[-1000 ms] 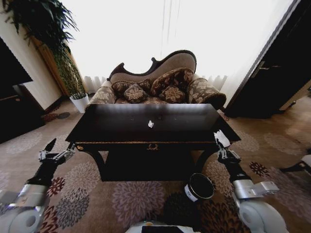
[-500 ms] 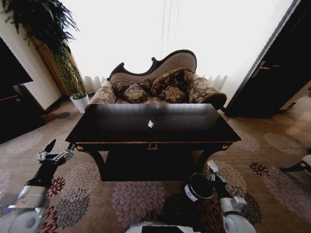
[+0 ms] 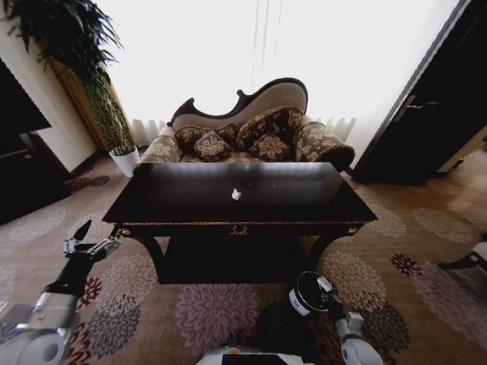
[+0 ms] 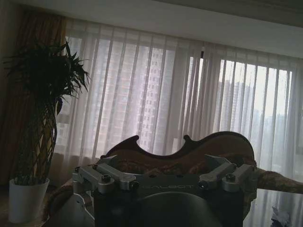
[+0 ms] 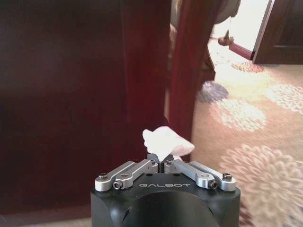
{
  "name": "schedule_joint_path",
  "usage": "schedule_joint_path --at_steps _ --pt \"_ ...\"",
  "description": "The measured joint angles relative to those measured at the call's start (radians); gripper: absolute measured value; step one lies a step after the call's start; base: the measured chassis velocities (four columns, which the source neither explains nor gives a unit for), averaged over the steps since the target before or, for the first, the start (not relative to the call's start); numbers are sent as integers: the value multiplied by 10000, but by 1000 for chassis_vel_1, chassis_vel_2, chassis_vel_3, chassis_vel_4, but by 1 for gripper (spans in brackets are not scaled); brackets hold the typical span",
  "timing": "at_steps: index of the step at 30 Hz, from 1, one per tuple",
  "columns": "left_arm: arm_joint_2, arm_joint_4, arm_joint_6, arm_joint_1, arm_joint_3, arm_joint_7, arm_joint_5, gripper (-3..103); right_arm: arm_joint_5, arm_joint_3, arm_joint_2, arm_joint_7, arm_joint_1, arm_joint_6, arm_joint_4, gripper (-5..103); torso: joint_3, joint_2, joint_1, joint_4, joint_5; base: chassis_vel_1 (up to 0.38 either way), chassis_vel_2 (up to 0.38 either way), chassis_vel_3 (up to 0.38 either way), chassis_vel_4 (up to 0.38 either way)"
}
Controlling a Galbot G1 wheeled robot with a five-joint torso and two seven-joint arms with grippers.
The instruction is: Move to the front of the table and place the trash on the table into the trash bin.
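Right tool point(image 3: 326, 289) is low at the rim of the trash bin point(image 3: 312, 293), on the floor just in front of the tabletop's point(image 3: 190, 199) front-right leg. Its two linkages are drawn together, clamped on a white paper ball point(image 5: 166, 142); right wrist view confirms the wad pinched at the tips.

Left tool point(image 3: 91, 242) hangs out past the front-left corner, idle, fingers spread, nothing in them.

One more white paper ball point(image 3: 236, 195) sits mid-tabletop, slightly right of centre, apart from everything else. No bottle or shiny lump that I can make out on the top.

Step in hand, my read: drop-off of the held ball.
- Get the tip clearly inside the bin mouth before releasing. From the head view the tool sits at the right-hand rim, so it's marginal whether the wad is over the opening or over the edge.
- Paper is light and may stick to a pad or drift; open wide and release low.
- Bin is small and looks light, so a bump from the wrist could tip it. Come down vertically, no sideways sweep.

View differences:
- Head view gives bin/tool/tabletop layout but the wad is only a white speck there.
- Right wrist view point(image 5: 163, 165) shows the grip clearly, plus the dark table leg and carpet behind, but not the bin, so it can't verify alignment.
- Left wrist view point(image 4: 164, 182) looks over open fingers toward the sofa point(image 4: 189, 151), curtains and a potted plant point(image 4: 35, 142).
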Motion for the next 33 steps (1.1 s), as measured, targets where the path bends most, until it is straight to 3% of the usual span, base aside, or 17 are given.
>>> schedule_joint_path --at_steps 6,12,31,33 --pt "151 37 0 47 -171 4 -121 100 316 -592 -481 104 933 186 -1761 1 0 0 0 -4 2 0 0 0 0" --pt "234 37 0 151 -165 16 -110 100 944 -1038 -278 460 1551 1 -2033 1 0 0 1 -2 2 0 0 0 0" --pt "239 110 -54 348 -436 45 -130 100 392 -1797 183 755 3053 -207 -3211 1 0 0 0 -1 0 0 0 0 0" --pt "230 130 -54 322 -418 46 -109 100 398 -1810 196 878 3057 -343 -3199 11 0 0 0 -1 0 0 0 0 0"
